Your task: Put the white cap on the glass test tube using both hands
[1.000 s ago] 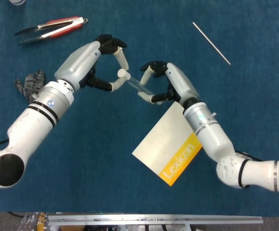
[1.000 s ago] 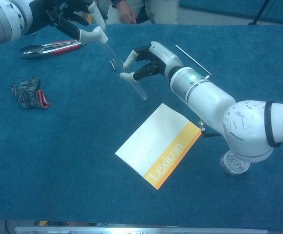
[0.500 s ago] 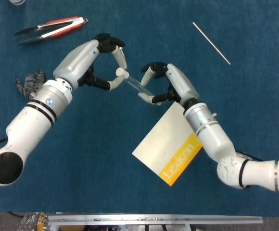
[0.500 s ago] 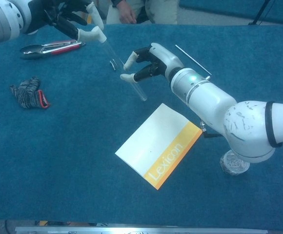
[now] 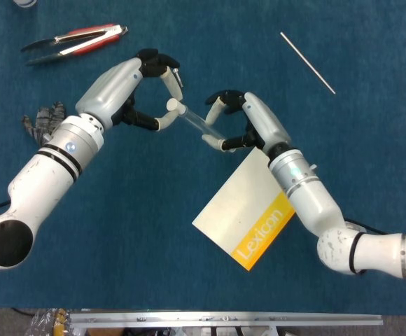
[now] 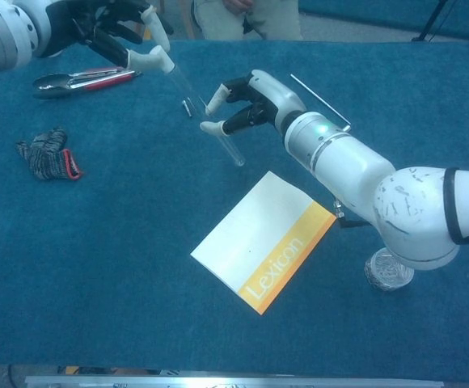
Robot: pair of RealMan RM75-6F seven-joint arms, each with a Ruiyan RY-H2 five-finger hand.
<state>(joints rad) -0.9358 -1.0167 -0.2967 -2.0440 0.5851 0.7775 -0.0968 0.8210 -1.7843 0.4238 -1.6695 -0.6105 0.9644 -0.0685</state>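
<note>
Currently we see the left robot hand (image 5: 150,87) pinching the white cap (image 5: 173,106) at upper centre of the head view, cap seated on the end of the glass test tube (image 5: 197,122). Right robot hand (image 5: 238,120) pinches the tube's lower part, tube held tilted above the blue surface (image 5: 154,210). Lexicon booklet (image 5: 248,210) lies below the right robot hand, tongs (image 5: 73,40) upper left, thin rod (image 5: 308,61) upper right.
</note>
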